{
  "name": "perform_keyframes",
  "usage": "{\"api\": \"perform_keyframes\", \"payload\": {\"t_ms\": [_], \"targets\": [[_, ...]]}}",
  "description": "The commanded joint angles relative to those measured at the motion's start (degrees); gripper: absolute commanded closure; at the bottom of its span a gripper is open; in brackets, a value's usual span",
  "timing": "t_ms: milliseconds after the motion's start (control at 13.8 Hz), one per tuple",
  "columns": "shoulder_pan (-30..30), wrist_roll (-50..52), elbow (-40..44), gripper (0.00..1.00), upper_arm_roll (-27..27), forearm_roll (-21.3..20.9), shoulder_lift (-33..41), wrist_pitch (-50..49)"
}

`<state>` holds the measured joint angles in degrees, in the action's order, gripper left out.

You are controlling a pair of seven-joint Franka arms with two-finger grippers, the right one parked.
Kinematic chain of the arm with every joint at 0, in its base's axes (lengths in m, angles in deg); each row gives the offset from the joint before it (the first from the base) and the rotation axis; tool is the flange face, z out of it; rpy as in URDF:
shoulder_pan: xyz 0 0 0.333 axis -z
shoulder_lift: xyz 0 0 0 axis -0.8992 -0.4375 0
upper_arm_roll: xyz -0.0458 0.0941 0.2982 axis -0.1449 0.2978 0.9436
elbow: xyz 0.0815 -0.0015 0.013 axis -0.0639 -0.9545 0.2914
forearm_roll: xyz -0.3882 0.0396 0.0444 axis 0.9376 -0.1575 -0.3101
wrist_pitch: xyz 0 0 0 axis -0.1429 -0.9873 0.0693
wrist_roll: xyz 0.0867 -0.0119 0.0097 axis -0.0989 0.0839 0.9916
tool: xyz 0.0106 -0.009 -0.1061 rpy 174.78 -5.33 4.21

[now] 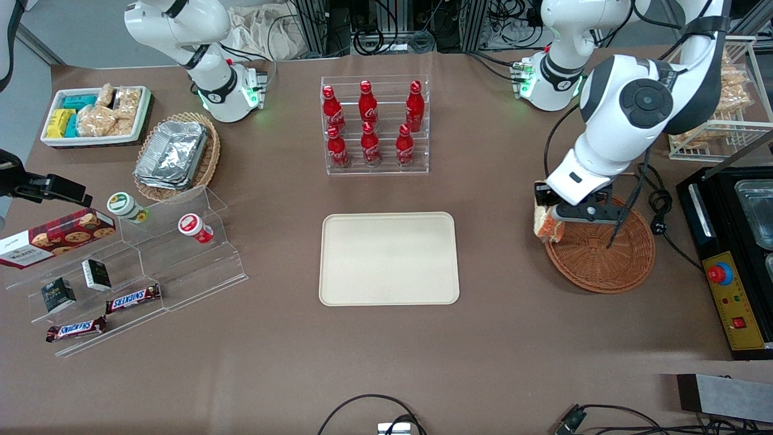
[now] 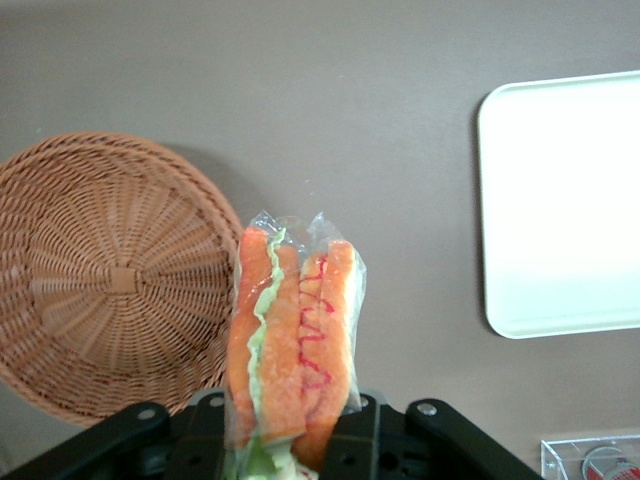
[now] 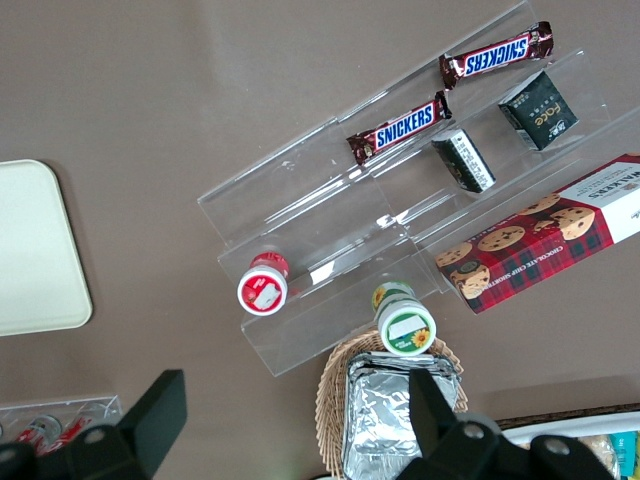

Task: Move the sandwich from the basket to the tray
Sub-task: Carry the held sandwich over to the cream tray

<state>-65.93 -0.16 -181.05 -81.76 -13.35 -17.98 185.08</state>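
Front view: the left arm's gripper is held above the table at the rim of the reddish-brown wicker basket, on the side of the basket that faces the tray. The sandwich is clamped between the fingers and is carried clear of the basket, above its rim and the brown table surface just beside it. Nothing else is seen inside the basket.

The cream-beige tray lies flat near the middle of the table, well apart from the basket, and nothing rests on it. A clear rack of red cola bottles stands farther from the front camera than the tray.

In the left wrist view, the sandwich is seen wrapped in clear film, with orange layers, a pale green leaf edge and a red zigzag line showing at its cut face. Its lower end is gripped between the black fingers of the gripper. The basket is seen beside the sandwich with its woven floor bare, and a rounded corner of the tray is seen apart from both.

Toward the parked arm's end of the table, a clear stepped stand carries Snickers bars, small boxes, two cups and a box of cookies.
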Motion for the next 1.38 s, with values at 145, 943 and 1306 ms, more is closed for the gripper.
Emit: {"api": "perform_keyframes", "payload": {"t_ms": [145,943,1306], "targets": [[0.3,1.1,7.5,0.71,-5.2,2.1,-8.2,0.6],[5.1,27.6,21.4,0.71,-14.3,-14.0,-28.1,5.9],[9.5,35.6,25.2,0.71,-14.2,-22.4,-34.7,5.9]]}}
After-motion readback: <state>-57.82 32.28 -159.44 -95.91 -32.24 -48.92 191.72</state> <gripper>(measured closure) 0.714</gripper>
